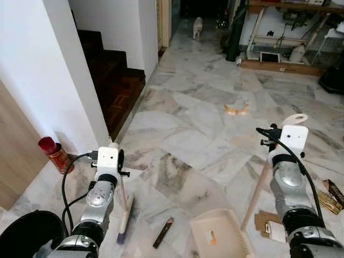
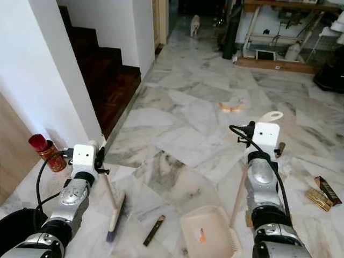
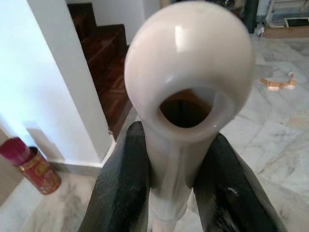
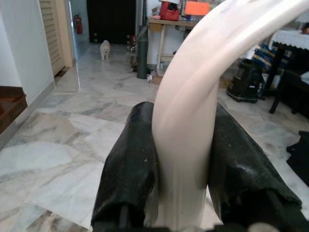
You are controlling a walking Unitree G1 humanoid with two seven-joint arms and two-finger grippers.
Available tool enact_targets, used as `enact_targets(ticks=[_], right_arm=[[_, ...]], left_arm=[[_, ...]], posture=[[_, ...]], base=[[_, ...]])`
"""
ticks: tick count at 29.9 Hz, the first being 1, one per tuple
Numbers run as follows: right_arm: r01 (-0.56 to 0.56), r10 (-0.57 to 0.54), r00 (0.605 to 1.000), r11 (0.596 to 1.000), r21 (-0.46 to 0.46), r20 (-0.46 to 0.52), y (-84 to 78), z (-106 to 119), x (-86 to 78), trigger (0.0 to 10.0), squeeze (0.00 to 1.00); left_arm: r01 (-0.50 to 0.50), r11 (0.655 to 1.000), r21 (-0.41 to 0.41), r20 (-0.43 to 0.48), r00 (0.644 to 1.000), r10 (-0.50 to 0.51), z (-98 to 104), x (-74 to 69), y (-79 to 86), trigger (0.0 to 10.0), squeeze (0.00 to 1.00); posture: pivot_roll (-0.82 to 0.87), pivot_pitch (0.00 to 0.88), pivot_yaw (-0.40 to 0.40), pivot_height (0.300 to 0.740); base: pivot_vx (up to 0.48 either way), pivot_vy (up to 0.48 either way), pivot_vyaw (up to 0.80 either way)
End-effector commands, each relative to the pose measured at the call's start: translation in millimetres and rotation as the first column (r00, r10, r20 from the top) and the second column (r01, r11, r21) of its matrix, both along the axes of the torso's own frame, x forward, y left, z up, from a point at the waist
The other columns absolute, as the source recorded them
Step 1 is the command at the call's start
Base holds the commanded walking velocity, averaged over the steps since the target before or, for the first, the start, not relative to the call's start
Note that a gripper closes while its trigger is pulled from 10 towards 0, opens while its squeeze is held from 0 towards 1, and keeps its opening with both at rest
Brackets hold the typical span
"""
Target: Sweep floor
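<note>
My left gripper (image 3: 176, 133) is shut on the white top of a brush handle (image 3: 188, 72). The handle slants down to the brush head (image 1: 124, 220), which rests on the marble floor (image 1: 188, 134). My right gripper (image 4: 182, 108) is shut on the cream long handle (image 4: 193, 96) of a dustpan (image 1: 220, 234) that stands on the floor between the arms. An orange scrap (image 1: 212, 236) lies inside the pan. A dark stick (image 1: 163, 232) lies between brush and pan. Tan scraps (image 1: 236, 109) lie farther out on the floor.
Dark wooden stairs (image 1: 115, 80) rise at the left behind a white wall (image 1: 64, 70). A red tin (image 1: 54, 153) stands at its foot, a black bin (image 1: 27, 234) near my left arm. Wrappers (image 1: 328, 199) and cardboard (image 1: 266, 223) lie at right. A small white dog (image 1: 198, 26) stands far back.
</note>
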State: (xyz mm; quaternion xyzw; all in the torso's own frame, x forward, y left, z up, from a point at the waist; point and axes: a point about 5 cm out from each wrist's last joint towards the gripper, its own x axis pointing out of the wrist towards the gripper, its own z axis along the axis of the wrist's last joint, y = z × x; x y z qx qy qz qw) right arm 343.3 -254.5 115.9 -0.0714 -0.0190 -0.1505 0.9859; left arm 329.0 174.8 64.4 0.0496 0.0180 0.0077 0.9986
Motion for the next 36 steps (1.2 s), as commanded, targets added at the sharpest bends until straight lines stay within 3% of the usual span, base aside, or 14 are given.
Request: enact_targets(ticks=[1,8,17,25,31,34,36], right_arm=[[-0.008,0.009,0.998,1.0,-0.02,0.062,-2.5,16,5.8,10.0,0.0],[0.012,-0.009,0.996,1.0,-0.024,0.094,-9.6,22,5.8,10.0,0.0],[-0.034,0.04,0.98,0.999,-0.033,0.195,8.7,13,-7.2,10.0,0.0],[-0.061,0.064,0.975,0.998,-0.021,0.211,32.5,3,-5.9,10.0,0.0],[-0.067,0.074,0.97,0.997,-0.038,0.23,37.2,7,-4.6,10.0,0.0],[-0.069,0.081,0.971,0.996,-0.058,0.226,38.9,6,-4.7,10.0,0.0],[-0.07,0.086,0.97,0.994,-0.078,0.228,38.9,6,-5.3,10.0,0.0]], left_arm=[[-0.003,1.0,-0.023,0.046,0.999,0.004,13,8.7,-0.9,10.0,0.0],[0.023,1.0,-0.011,0.064,0.998,-0.022,22,14.9,-1.6,10.0,0.0],[-0.012,0.999,-0.036,0.124,0.992,0.016,34,13.9,19.4,10.0,0.0],[0.02,0.997,-0.069,0.19,0.982,-0.006,57,20.4,16.0,10.0,0.0],[0.049,0.994,-0.094,0.207,0.978,-0.028,63,17.7,13.2,10.0,0.0],[0.016,0.986,-0.168,0.201,0.979,0.018,65,13.4,19.2,10.0,0.0],[0.017,0.986,-0.165,0.203,0.979,0.017,66,11.8,19.8,10.0,0.0]], posture=[[0.02,0.0,-0.016,0.74],[0.01,0.0,0.007,0.74],[0.04,0.0,0.014,0.74],[0.1,0.11,0.019,0.74],[0.11,0.18,0.011,0.74],[0.12,0.206,0.005,0.74],[0.12,0.208,0.003,0.74]], base=[[0.0,0.0,0.0],[0.0,0.0,0.0],[0.0,0.0,0.0],[0.0,0.0,0.0],[0.0,0.0,0.0],[0.0,0.0,0.0],[0.0,0.0,0.0]])
